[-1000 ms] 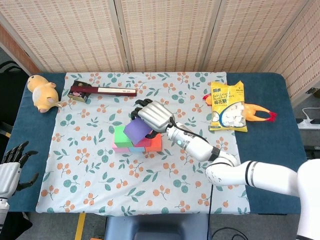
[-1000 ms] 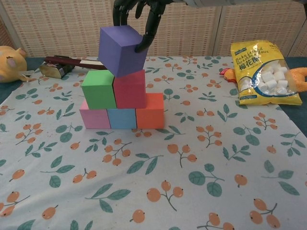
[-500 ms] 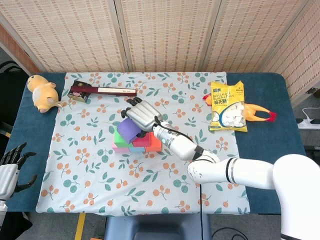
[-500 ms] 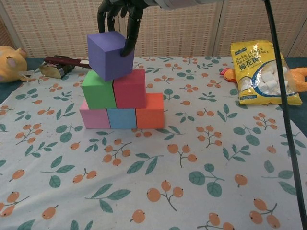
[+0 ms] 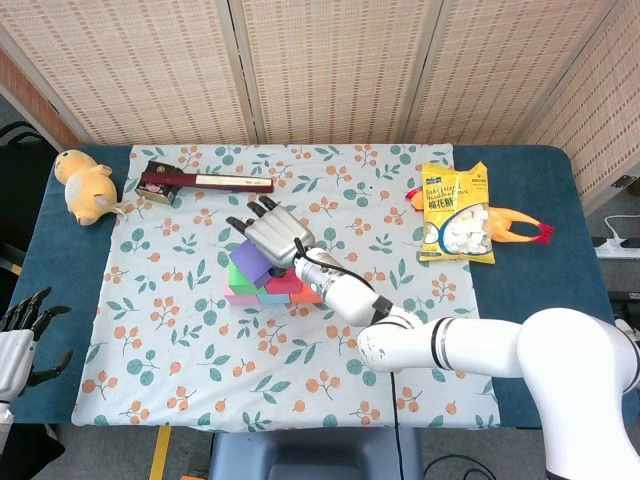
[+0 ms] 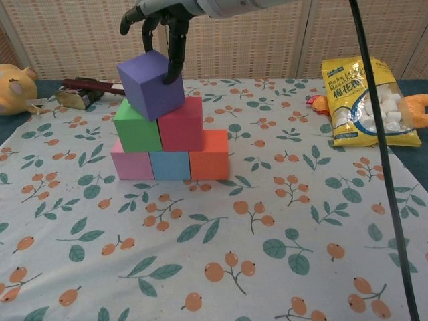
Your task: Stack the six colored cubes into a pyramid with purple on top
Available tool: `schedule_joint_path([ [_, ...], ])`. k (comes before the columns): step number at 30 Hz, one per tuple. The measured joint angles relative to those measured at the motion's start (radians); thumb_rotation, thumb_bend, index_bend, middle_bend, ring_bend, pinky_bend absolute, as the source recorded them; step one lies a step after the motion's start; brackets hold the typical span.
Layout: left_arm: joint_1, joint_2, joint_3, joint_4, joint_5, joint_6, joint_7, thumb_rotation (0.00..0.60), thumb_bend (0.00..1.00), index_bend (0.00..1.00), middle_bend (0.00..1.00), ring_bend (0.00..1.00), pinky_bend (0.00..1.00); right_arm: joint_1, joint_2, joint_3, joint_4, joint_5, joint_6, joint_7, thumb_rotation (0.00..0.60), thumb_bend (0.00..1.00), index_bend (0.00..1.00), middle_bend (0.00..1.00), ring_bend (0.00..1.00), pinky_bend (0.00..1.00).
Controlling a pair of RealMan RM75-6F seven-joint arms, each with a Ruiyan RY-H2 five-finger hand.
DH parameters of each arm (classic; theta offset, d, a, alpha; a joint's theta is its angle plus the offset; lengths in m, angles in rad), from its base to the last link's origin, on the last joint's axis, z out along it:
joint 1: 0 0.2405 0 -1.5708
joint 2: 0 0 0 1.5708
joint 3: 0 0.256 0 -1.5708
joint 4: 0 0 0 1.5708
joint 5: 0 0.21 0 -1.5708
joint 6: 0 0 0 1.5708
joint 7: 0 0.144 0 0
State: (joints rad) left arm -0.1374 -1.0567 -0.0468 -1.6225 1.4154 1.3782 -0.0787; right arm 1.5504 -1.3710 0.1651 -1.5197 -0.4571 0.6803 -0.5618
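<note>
My right hand (image 6: 160,17) (image 5: 268,234) grips the purple cube (image 6: 150,85) (image 5: 250,263) from above. The cube is tilted, its lower corner at the seam between the green cube (image 6: 136,126) and the red cube (image 6: 181,124). Those two sit on a bottom row of pink cube (image 6: 132,165), blue cube (image 6: 170,165) and orange cube (image 6: 209,156). In the head view the hand hides much of the stack. My left hand (image 5: 22,334) hangs open off the table's left front corner.
A dark box with a long strip (image 5: 200,181) lies behind the stack. A yellow plush toy (image 5: 85,185) sits at the far left. A marshmallow bag (image 6: 367,102) and a rubber chicken (image 5: 520,229) lie at the right. The floral cloth (image 6: 267,254) covers the table.
My right hand has carried the purple cube leftward and down, from over the red cube to the seam between green and red. The left hand has barely shifted.
</note>
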Motion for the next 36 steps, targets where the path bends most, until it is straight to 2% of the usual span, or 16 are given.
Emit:
schedule_joint_path([
  [6, 0.001, -0.002, -0.001, 0.004, -0.001, 0.0, -0.001, 0.6, 0.33, 0.23, 0.0, 0.0, 0.09, -0.008, -0.001, 0.001, 0.002, -0.022, -0.009, 0.03, 0.6, 0.01, 0.0, 0.06, 0.0, 0.0],
  [14, 0.007, 0.004, -0.002, -0.001, -0.006, 0.004, -0.002, 0.6, 0.33, 0.23, 0.0, 0.0, 0.09, -0.032, 0.026, 0.014, 0.006, -0.129, -0.06, 0.089, 0.6, 0.0, 0.0, 0.06, 0.0, 0.0],
  [23, 0.012, 0.005, -0.002, -0.007, -0.013, 0.003, 0.004, 0.6, 0.33, 0.23, 0.0, 0.0, 0.09, -0.057, 0.025, -0.002, 0.083, -0.289, -0.147, 0.157, 0.6, 0.0, 0.0, 0.06, 0.0, 0.0],
  [29, 0.014, 0.003, -0.003, -0.008, -0.017, 0.004, 0.005, 0.6, 0.33, 0.23, 0.0, 0.0, 0.08, -0.049, -0.007, -0.011, 0.13, -0.327, -0.179, 0.181, 0.6, 0.0, 0.1, 0.06, 0.0, 0.0],
  [36, 0.02, 0.001, -0.004, 0.0, -0.022, 0.006, -0.004, 0.6, 0.33, 0.23, 0.0, 0.0, 0.08, -0.031, -0.022, -0.025, 0.154, -0.335, -0.188, 0.187, 0.6, 0.0, 0.16, 0.06, 0.0, 0.0],
])
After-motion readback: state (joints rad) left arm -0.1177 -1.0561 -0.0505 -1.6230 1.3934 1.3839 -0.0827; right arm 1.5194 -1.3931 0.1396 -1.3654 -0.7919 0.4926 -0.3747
